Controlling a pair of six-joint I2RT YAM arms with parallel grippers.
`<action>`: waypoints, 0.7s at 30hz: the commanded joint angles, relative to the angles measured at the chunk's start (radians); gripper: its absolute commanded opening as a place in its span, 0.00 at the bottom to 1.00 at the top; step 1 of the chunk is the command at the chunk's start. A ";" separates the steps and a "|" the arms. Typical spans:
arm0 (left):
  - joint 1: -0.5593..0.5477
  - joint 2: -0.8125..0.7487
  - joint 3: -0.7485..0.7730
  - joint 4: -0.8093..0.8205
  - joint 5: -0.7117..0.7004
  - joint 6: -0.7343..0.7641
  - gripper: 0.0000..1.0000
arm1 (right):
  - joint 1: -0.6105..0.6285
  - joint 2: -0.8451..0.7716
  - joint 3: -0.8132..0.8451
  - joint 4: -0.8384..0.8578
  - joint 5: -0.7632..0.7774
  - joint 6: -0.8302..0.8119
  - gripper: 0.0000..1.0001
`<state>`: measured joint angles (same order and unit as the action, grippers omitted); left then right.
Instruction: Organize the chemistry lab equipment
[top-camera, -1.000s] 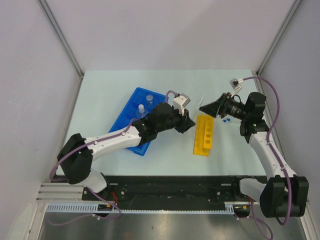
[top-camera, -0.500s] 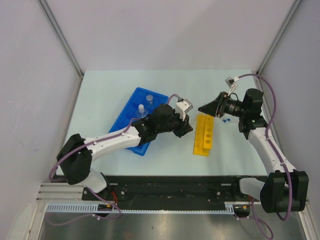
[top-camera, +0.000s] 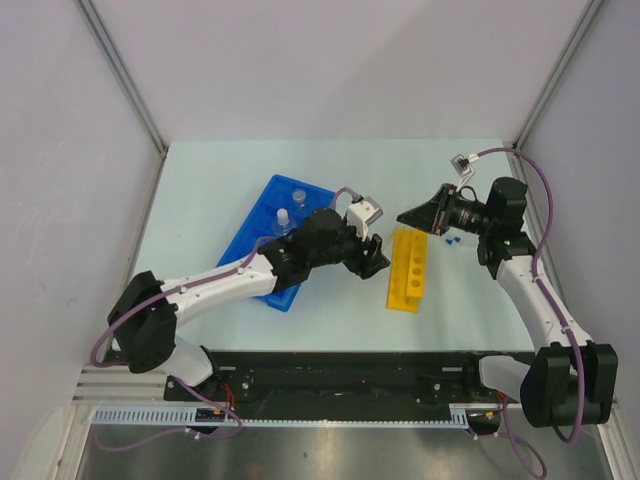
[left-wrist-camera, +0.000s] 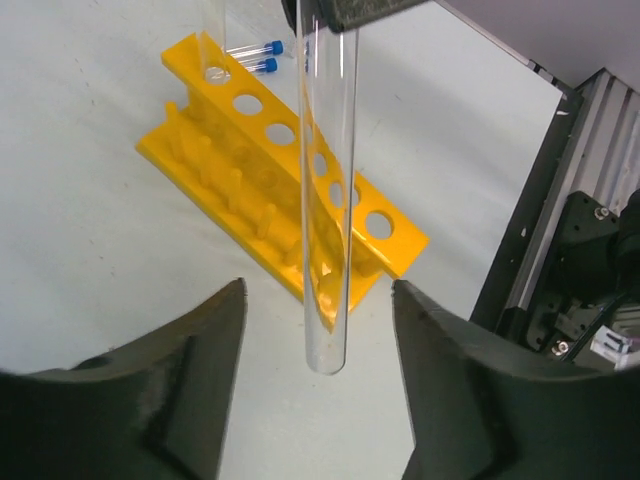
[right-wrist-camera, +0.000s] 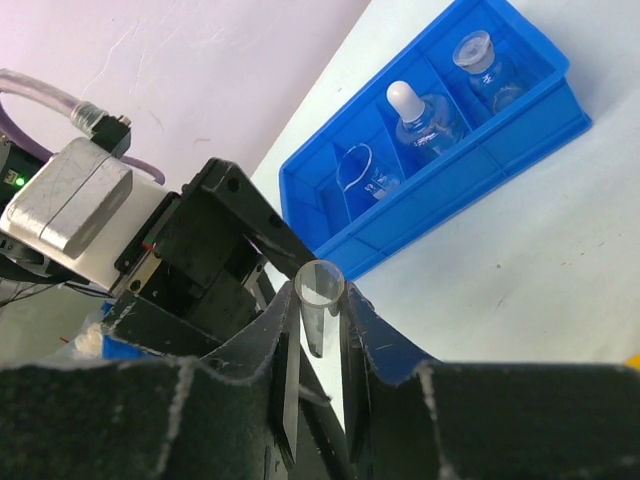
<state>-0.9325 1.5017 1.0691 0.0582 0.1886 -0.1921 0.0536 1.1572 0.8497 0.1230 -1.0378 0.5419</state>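
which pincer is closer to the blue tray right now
Left. The left pincer sits open just beside the blue tray; the right pincer, gripping the clear tube, is farther, by the yellow rack.

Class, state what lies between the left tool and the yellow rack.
A clear tube, seen in the left wrist view, between the left tool and yellow rack.

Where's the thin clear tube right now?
Left wrist view: the thin clear tube sits between the fingers of the open left gripper, touching neither, pinched by the right gripper, with the yellow holed tube rack just behind.
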 joint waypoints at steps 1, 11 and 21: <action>0.006 -0.084 -0.018 0.040 -0.006 0.000 0.71 | -0.026 -0.059 0.045 -0.006 -0.010 -0.046 0.15; 0.139 -0.360 -0.226 0.060 -0.012 -0.101 0.90 | -0.077 -0.148 0.109 -0.331 0.174 -0.498 0.15; 0.224 -0.675 -0.377 -0.148 -0.099 -0.058 0.91 | -0.084 -0.126 0.120 -0.375 0.361 -0.706 0.15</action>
<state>-0.7162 0.9089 0.7242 0.0006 0.1429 -0.2684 -0.0250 1.0187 0.9283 -0.2455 -0.7658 -0.0467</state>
